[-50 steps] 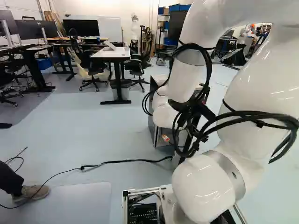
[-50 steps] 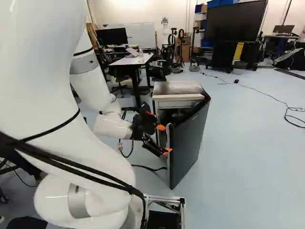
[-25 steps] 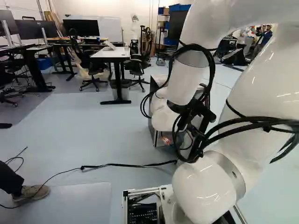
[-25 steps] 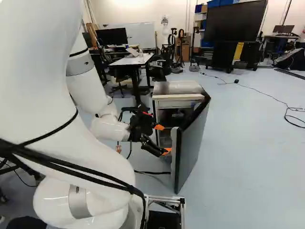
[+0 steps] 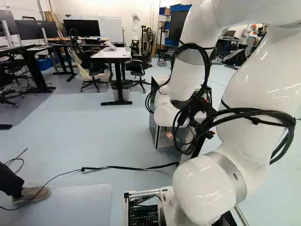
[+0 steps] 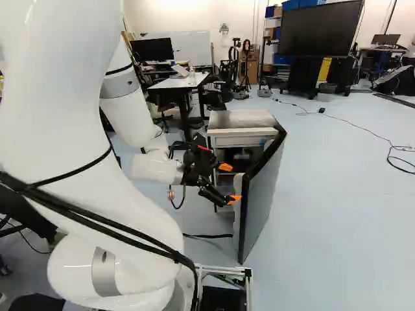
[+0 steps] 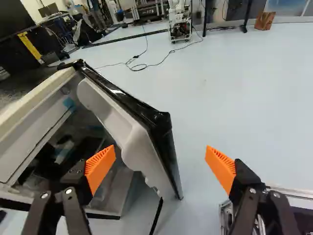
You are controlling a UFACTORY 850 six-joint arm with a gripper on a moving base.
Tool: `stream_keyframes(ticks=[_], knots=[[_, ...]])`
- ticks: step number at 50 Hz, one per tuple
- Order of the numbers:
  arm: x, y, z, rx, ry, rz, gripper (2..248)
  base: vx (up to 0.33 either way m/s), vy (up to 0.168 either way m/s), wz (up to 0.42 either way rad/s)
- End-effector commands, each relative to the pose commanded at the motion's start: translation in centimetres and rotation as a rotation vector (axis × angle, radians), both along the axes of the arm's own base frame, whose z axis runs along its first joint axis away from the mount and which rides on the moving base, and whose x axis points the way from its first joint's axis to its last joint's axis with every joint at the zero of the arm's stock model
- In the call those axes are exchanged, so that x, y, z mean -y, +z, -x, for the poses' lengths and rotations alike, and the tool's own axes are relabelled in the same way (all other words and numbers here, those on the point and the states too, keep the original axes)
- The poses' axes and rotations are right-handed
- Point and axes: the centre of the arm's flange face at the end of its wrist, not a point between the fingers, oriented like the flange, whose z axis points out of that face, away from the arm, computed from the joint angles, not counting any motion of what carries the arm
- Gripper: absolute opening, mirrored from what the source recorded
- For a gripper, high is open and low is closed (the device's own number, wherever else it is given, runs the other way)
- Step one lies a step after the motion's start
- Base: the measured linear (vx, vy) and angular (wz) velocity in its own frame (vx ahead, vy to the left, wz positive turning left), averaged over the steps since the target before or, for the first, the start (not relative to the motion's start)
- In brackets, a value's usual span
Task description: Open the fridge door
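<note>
Mini-fridge door standing ajar, pincer open

The mini-fridge door (image 6: 262,194) is angling out from the cabinet (image 6: 241,122), right of centre in the right base view. Gripper (image 7: 161,148) is standing released, fingers spread, the door's free edge showing between them; can't tell contact. Likely step: widening the swing. Best be keeping the inner orange pad (image 7: 100,166) against the liner, sweeping slowly round the hinge, and watching for slipping off the edge.
</note>
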Motion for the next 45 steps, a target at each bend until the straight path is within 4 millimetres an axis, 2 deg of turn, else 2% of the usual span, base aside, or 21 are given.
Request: stream_keyframes(ticks=[20,45], knots=[[2.6,0.2,-2.0,0.016,-0.101,0.02,247,0.0,0.0,0.0],[7.2,0.3,-4.8,0.039,-0.248,0.02,247,0.0,0.0,0.0]])
